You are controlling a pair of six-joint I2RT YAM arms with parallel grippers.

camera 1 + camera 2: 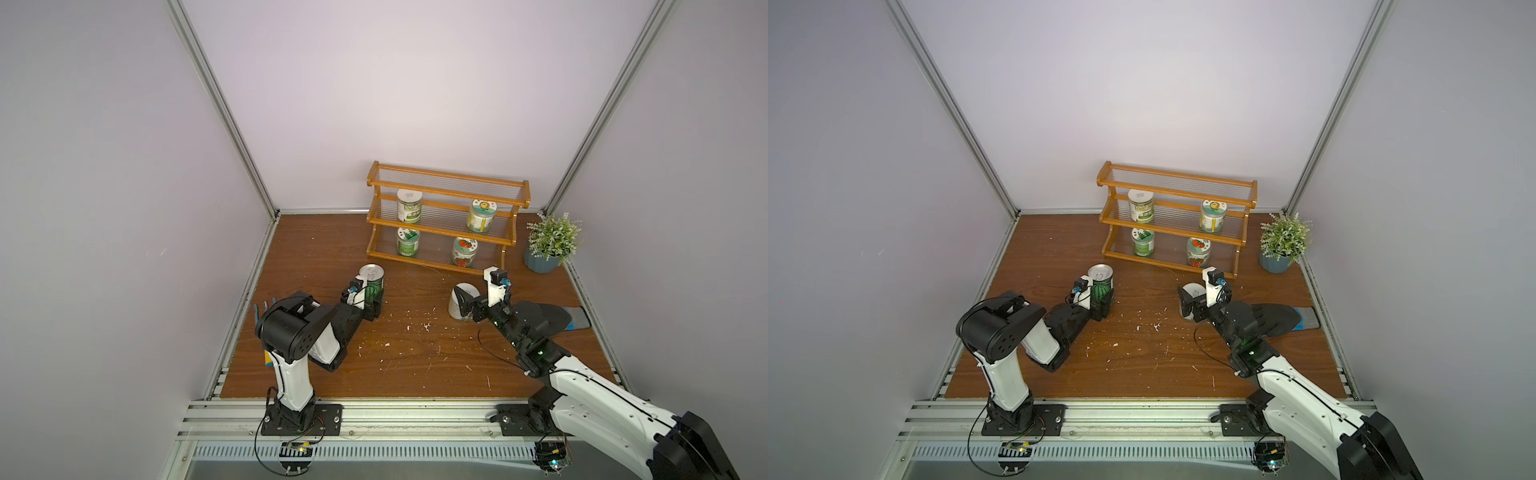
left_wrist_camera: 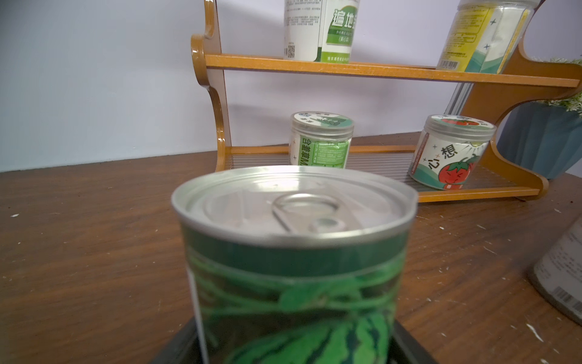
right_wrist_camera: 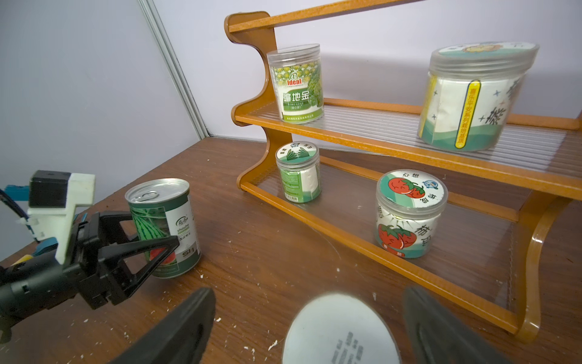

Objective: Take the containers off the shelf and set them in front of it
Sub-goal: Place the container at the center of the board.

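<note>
Setting-down stage, two containers at once. The watermelon can (image 2: 293, 252) stands upright on the table (image 1: 332, 249) in front of the shelf's (image 1: 449, 183) left end. The left claw (image 3: 151, 233) straddles its lower half; I cannot tell whether the jaws press on it or have let go (the can hides the contact lines). The low hold makes sense, since a tall can tips less when held near its base.

The white-lidded tin (image 3: 337, 331) sits on the table before the shelf's right end. It is below the right claw's (image 3: 308, 294) fingers (image 3: 176, 327), which are spread wide, so it is released.

On the shelf:
- Middle tier: green-label jar (image 1: 409, 205) and flower jar (image 1: 482, 216).
- Bottom tier: leaf jar (image 1: 408, 242) and tomato jar (image 1: 464, 251).

Judgement: two of six are down. Next, back both arms straight out to avoid knocking them.
</note>
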